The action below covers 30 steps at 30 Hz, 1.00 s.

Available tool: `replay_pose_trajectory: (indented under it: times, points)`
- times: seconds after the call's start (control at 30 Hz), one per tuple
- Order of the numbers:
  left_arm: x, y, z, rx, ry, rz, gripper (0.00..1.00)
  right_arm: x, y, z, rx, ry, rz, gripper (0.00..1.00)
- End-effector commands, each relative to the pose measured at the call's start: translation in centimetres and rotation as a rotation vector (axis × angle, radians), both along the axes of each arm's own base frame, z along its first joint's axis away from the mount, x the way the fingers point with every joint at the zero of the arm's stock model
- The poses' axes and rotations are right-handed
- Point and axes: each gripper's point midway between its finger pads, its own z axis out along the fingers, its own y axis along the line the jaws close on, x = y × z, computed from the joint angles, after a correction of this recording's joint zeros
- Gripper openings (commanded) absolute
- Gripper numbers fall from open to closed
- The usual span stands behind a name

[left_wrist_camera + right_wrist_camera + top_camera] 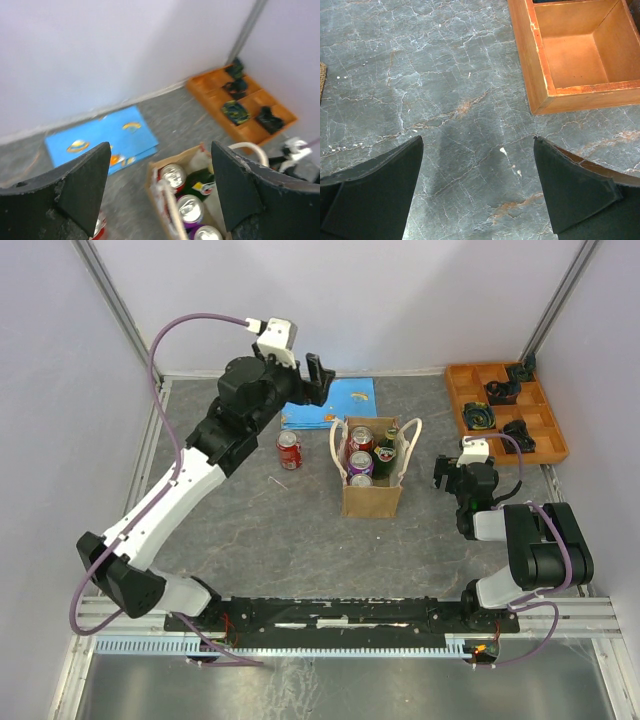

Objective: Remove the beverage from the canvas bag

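1. Left hand (160, 147) is released, fingers spread wide with nothing between them. It hangs high, just past the far side of the canvas bag (372, 495). Right hand (477, 140) is also released and empty, low over the worktop (445, 75) between the bag and the orange tray (505, 410).
2. Drinks sit upright inside the bag: three cans (190, 209) in a row, with a green bottle (197, 180) beside them. One red can (289, 450) stands on the worktop just left of the bag.
3. Risk: the cans are packed touching. Fingers coming down on one will likely jam on its neighbour or the bag wall, so the grip lands off-centre and slips.
4. Risk: cream handles (245, 146) loop over the opening. A finger could snag one and drag or tip the bag.
5. Risk: the bag looks light and nothing pins it. Pulling a tight can may lift the bag too. The right hand is near enough to brace it.
6. Risk: a low swing out leftwards could knock over the red can.
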Motion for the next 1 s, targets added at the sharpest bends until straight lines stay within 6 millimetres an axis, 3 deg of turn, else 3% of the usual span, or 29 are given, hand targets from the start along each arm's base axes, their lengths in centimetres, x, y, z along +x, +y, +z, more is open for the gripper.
replay_pose_trajectory:
  times: [0.0, 0.13, 0.3, 0.4, 0.63, 0.97]
  points:
    - [-2.8, -5.7, -1.9, 0.123, 0.018, -0.207, 0.86, 1.3, 0.1, 2.0, 0.0, -0.069, 0.007, 0.99]
    - [-4.4, -10.2, -5.3, 0.203, 0.073, -0.316, 0.86, 1.2, 0.1, 1.9, 0.0, -0.068, 0.007, 0.99]
    - [-5.1, -13.3, -10.2, 0.274, 0.171, -0.373, 0.89, 1.3, 0.1, 1.9, -0.001, -0.068, 0.007, 0.99]
    - [-5.0, -13.5, -12.3, 0.284, 0.241, -0.332, 0.93, 1.3, 0.1, 2.0, 0.0, -0.069, 0.006, 0.99]
    - [-4.8, -12.4, -14.9, 0.283, 0.403, -0.206, 0.97, 1.3, 0.0, 2.0, 0.0, -0.07, 0.006, 0.99]
    - [-6.8, -13.4, -18.1, 0.322, 0.516, -0.226, 0.96, 1.3, 0.1, 2.0, 0.0, -0.069, 0.007, 0.99]
